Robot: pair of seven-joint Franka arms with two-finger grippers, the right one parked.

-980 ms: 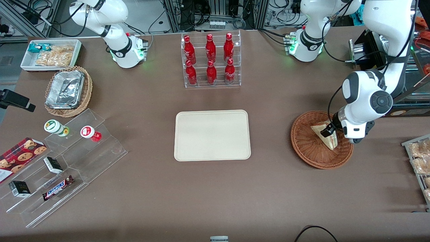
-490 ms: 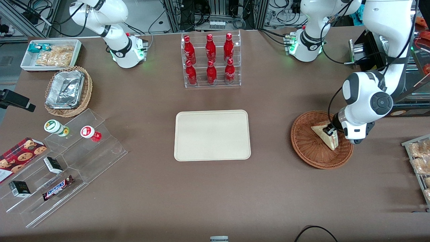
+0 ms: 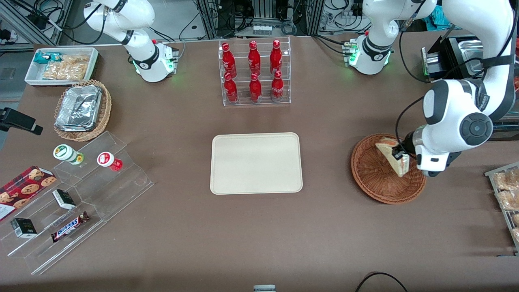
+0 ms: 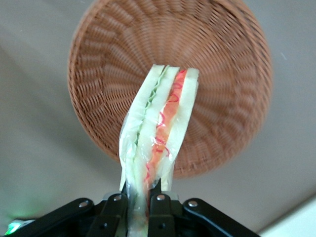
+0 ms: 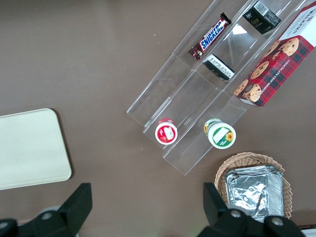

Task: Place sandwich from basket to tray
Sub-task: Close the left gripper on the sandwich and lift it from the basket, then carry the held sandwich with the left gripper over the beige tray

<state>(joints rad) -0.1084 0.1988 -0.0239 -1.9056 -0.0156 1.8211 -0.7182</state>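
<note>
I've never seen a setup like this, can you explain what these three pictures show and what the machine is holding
Two white robot arms stand at a brown table. One picture looks at them from the front; the other two come from cameras on each arm's wrist. The working arm's tool, two black fingers, is shut on a small triangular sandwich of pale bread with red and green filling, held above a round reddish-brown wicker basket. Its wrist camera shows the sandwich pinched over that basket. A flat beige rectangular tray lies bare mid-table. Also there: a clear rack of red bottles, snack shelves and a tan basket of foil containers.
</note>
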